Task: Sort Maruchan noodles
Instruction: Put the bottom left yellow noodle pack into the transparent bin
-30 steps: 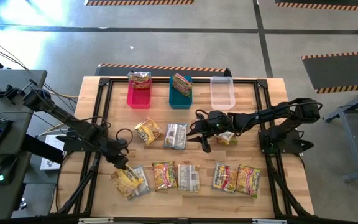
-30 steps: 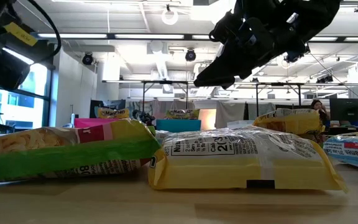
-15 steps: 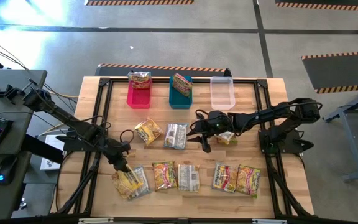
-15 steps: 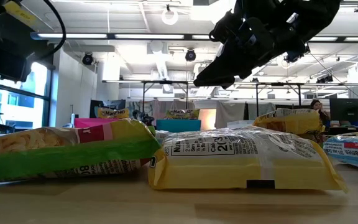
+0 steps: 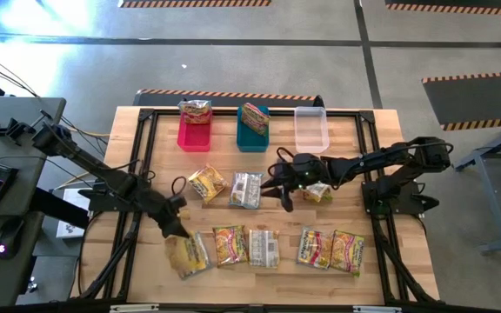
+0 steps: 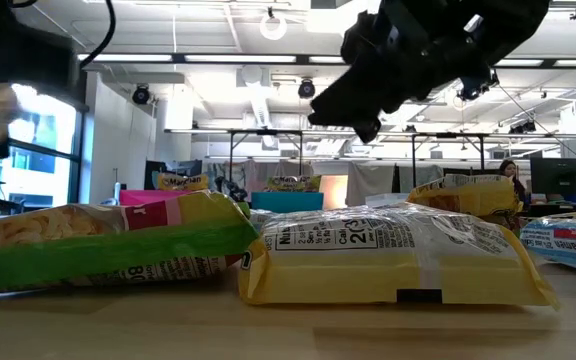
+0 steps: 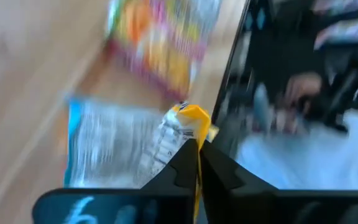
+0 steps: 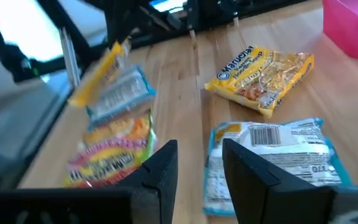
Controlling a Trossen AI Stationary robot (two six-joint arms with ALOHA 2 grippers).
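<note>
Your left tool reaches low, now clamped on the crinkly yellow plastic noodle packet just beneath it, tilting it up; a second ago its fingers were apart

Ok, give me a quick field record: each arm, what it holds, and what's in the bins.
left gripper: front-left of table, fingers shut on yellow packet
right gripper: mid-table, fingers apart, nothing between them
pink bin: one packet
blue bin: one packet
clear bin: no packet visible

Overhead, table-level, two wrist cams.
</note>
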